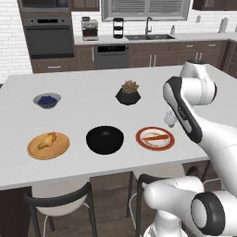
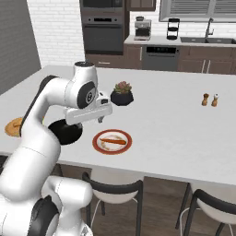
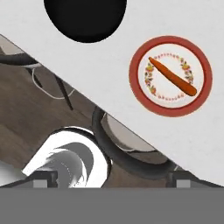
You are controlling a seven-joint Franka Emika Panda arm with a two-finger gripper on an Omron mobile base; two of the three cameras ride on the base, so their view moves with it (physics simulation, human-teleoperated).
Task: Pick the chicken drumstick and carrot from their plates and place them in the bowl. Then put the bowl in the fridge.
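The chicken drumstick (image 1: 47, 140) lies on the orange-tan plate (image 1: 62, 149) at the front left of the white island. To its right stands the black bowl (image 1: 105, 139) (image 3: 85, 17), with nothing in it. The carrot (image 1: 156, 137) (image 2: 113, 141) (image 3: 172, 76) lies on the red-rimmed white plate (image 1: 141, 140) (image 3: 205, 92). My gripper (image 2: 88, 123) (image 3: 113, 178) hangs open above the island's front edge, in front of the carrot plate, holding nothing. A tall grey face (image 2: 14, 41) at the far left may be the fridge; I cannot tell.
A small grey bowl of blueberries (image 1: 47, 100) and a potted succulent (image 1: 128, 92) stand further back on the island. Salt and pepper shakers (image 2: 209, 99) stand off to the right. Dark stools (image 2: 115, 189) are tucked under the front edge.
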